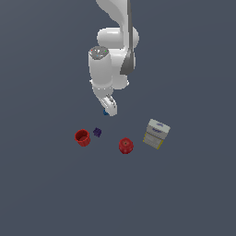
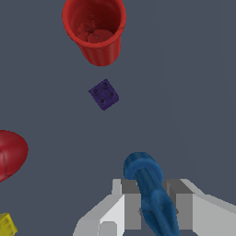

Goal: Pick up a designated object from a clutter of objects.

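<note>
The slim bright-blue item (image 2: 148, 182) sits between my gripper's (image 2: 156, 207) two fingers, which are closed against its sides. In the exterior view only a speck of the blue item (image 1: 105, 112) shows at the tip of the gripper (image 1: 109, 109), beyond the rest of the clutter. I cannot tell whether the item is off the floor. The red cup (image 1: 82, 137) stands upright and open, also in the wrist view (image 2: 95, 30). The small dark purple block (image 1: 97, 132) lies next to the cup, between it and my gripper in the wrist view (image 2: 103, 94).
A red round knobbly item (image 1: 126, 145) lies toward the exterior view's right of the purple block, partly in the wrist view (image 2: 9, 154). A white-yellow box (image 1: 156, 133) lies farther right; only its yellow corner (image 2: 6, 226) shows in the wrist view. The floor is plain dark grey.
</note>
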Robot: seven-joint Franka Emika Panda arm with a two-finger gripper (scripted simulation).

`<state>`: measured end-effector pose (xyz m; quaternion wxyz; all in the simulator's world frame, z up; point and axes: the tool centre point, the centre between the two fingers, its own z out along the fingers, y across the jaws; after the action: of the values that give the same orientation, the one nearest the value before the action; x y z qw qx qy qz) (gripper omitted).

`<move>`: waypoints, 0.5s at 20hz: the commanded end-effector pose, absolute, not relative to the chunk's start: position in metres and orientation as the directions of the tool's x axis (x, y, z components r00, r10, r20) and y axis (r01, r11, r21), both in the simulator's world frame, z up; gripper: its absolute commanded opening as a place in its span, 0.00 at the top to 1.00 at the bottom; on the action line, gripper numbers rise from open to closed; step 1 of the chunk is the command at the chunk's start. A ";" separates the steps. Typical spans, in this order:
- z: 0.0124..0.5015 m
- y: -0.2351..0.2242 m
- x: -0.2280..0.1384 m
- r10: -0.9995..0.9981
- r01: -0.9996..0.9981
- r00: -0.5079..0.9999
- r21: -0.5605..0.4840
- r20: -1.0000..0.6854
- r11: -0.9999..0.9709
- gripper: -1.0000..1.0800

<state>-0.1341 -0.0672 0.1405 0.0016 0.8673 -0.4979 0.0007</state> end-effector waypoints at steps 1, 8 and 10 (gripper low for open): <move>0.159 -0.052 -0.133 -0.864 -0.864 0.504 0.003 0.005 -0.504 1.00; 0.216 -0.003 -0.127 -0.864 -0.864 0.504 0.004 0.006 -0.504 1.00; 0.233 0.012 -0.126 -0.863 -0.863 0.504 0.004 0.006 -0.504 1.00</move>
<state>-0.1262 0.0006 0.2198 0.0029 0.8673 -0.4978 0.0018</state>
